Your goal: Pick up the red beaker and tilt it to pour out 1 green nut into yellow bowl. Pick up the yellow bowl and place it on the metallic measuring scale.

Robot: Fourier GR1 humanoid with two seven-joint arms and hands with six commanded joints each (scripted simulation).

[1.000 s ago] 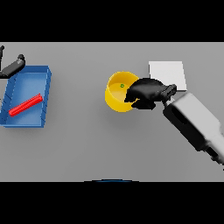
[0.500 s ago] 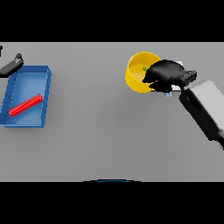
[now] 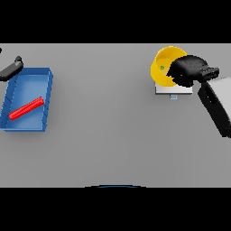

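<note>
Round yellow plastic bowl, green nut inside: likely light, rigid. Right hand clamps 3 o'clock rim over metallic scale. Left hand idle, fingers indistinct.

The desk is a flat matt grey, smooth and without grain. At the upper right of the frame the yellow bowl looks like smooth plastic, evenly coloured with a faint sheen inside; a small green nut lies in it. Under it the measuring scale shows a pale, dull metallic grey. The right hand is matt black. At the left, the blue tray seems smooth plastic, and the red beaker in it is plain matt red.
</note>
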